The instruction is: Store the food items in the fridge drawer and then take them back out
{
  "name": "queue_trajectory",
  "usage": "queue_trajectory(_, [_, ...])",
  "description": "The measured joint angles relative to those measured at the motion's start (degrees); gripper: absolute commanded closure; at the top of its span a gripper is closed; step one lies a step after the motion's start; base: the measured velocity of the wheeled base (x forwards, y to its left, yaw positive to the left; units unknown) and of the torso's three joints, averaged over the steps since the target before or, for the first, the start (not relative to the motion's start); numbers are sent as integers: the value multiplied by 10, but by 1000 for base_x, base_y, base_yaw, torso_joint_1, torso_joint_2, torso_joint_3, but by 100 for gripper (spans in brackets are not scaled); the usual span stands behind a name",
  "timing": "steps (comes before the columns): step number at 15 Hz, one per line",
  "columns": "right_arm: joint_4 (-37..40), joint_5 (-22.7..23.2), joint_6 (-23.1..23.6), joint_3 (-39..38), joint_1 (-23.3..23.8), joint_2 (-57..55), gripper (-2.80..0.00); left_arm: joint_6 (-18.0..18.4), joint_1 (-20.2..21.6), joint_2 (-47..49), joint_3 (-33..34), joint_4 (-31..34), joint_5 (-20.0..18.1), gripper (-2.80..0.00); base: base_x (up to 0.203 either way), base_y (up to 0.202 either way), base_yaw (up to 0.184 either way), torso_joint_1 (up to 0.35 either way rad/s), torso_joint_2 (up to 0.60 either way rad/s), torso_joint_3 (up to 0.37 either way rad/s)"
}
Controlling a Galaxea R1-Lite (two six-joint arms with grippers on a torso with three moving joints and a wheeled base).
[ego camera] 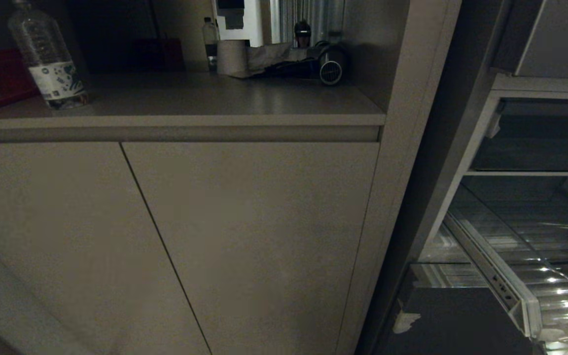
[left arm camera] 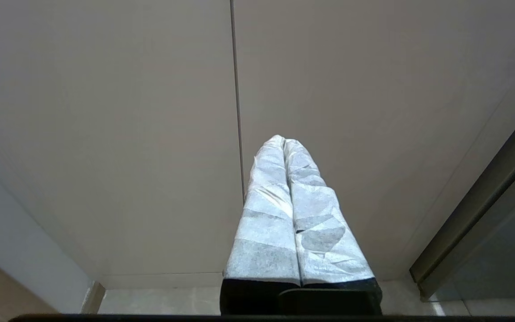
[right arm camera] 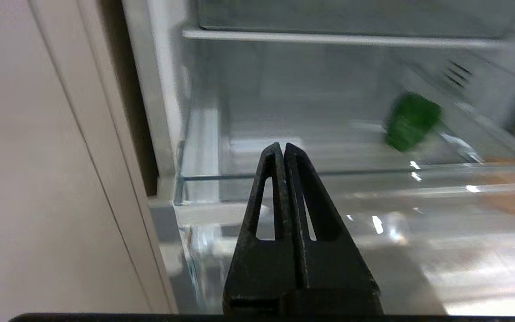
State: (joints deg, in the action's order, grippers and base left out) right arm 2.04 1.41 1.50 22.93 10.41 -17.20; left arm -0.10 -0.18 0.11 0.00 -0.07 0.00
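Dim kitchen alcove: grey cabinet doors (ego camera: 244,236) under a counter (ego camera: 225,103) carrying a water bottle (ego camera: 47,59) and a paper roll (ego camera: 231,56). To the robot's right, the fridge stands open.

Fridge drawer (right arm camera: 329,179) is pulled out; clear plastic walls, glare on the ribbed floor. Bell pepper (right arm camera: 411,120) lies inside, toward the far wall on the side away from the cabinet; blurred in the right wrist view. A tan-brown smear at that view's edge may be the potato (right arm camera: 514,197); cannot confirm.

Right claw (right arm camera: 283,150): tips pressed together, holding nothing, pointed at the drawer's cabinet-side end, well apart from the pepper. Left claw (left arm camera: 284,143): wrapped fingers pressed together, empty, parked facing the cabinet doors.

Handling, judged:
- Pepper: light, hollow, glossy skin, likely slippery. Grip across the body at its widest, not the stem; moderate squeeze, since the walls give.
- Potato, if that is it: denser, firm, rough skin, better friction. Lumpy; take it across the narrower axis.
- Drawer walls limit side approach; come from above.
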Motion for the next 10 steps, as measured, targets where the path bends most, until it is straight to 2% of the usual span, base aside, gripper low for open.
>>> queue_trajectory(3, [-198, 9, 17, -162, -29, 10, 0, 0, 0, 0, 0, 0, 0, 0, 0, 0, 0, 0, 0, 0])
queue_trajectory(5, [-267, 0, 26, -213, -62, 21, 0, 0, 0, 0, 0, 0, 0, 0, 0, 0, 0, 0, 0, 0])
queue_trajectory(6, [-253, -7, 27, -221, -76, 36, 0, 0, 0, 0, 0, 0, 0, 0, 0, 0, 0, 0, 0, 0])
queue_trajectory(10, [-98, -14, 18, -229, -100, 135, 0, 0, 0, 0, 0, 0, 0, 0, 0, 0, 0, 0, 0, 0])
